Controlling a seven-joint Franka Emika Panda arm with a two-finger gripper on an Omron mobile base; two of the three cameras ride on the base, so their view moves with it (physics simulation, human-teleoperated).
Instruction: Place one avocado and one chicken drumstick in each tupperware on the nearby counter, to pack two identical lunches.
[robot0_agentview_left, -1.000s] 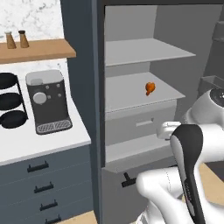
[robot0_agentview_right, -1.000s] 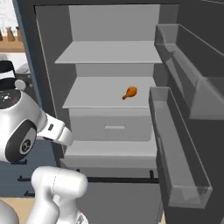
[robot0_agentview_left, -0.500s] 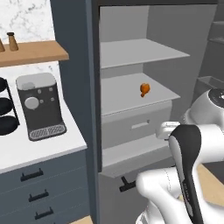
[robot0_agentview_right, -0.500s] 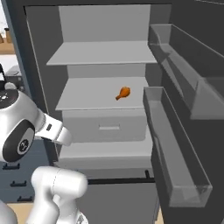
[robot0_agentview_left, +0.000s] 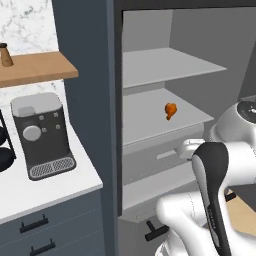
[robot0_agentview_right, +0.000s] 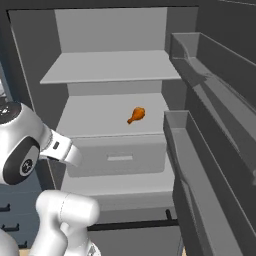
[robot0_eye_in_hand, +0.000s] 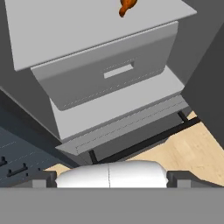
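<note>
Hand view is showing us our claw (robot0_eye_in_hand: 111, 177) with its two dark fingertips (robot0_eye_in_hand: 43, 178) standing wide apart at the bottom corners, gripping nothing. We are hanging in front of the open fridge, looking at its grey drawer (robot0_eye_in_hand: 109, 72) with the slot handle in its front. Just above that drawer we are seeing the chicken drumstick (robot0_eye_in_hand: 127, 6), lying on the lower shelf (robot0_eye_in_hand: 65, 26) near its right end and back from the front edge, well apart from the claw.

From the right base view, we are seeing the drumstick (robot0_agentview_right: 136, 115) resting alone on that lower shelf (robot0_agentview_right: 95, 117), right of its middle, while the open fridge door (robot0_agentview_right: 210, 150) with its grey bins is standing at the right.

From the left base view, we are seeing the drumstick (robot0_agentview_left: 170, 110) again, and left of the fridge the counter (robot0_agentview_left: 45, 187) is carrying a coffee machine (robot0_agentview_left: 41, 135) near its right end. Above it, a wooden wall shelf (robot0_agentview_left: 35, 67) is holding a small brown shaker (robot0_agentview_left: 5, 55).
</note>
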